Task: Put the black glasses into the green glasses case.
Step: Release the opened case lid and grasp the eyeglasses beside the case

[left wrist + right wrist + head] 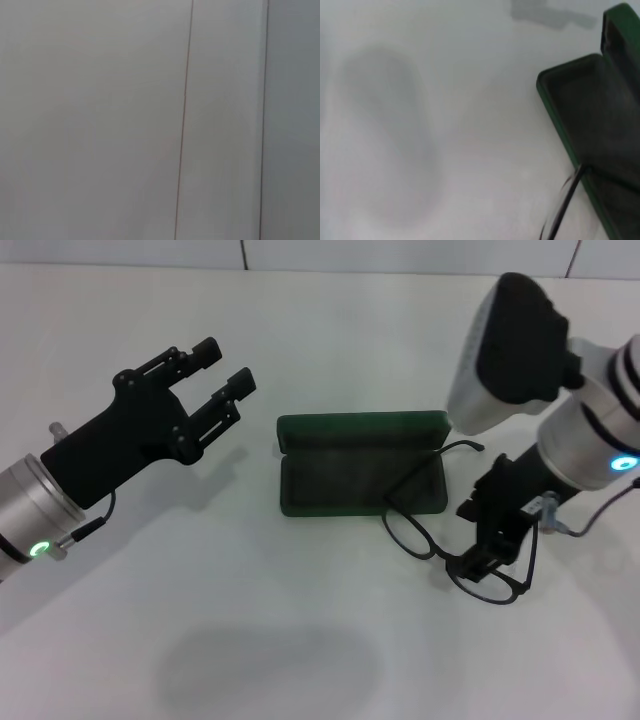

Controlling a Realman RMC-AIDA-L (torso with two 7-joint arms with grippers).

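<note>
One lens rim of the black glasses just below right gripper fingers, beside the green glasses case.

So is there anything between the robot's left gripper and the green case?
No. The head view shows only bare table between the left gripper and the green glasses case.

left gripper: black, slotted fingers | wrists: silver, green/blue lights | right gripper: black, apparently

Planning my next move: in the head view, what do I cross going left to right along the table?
left gripper, open and raised → green glasses case, lid open → black glasses, one temple arm reaching over the case → right gripper, part open over the frame.
</note>
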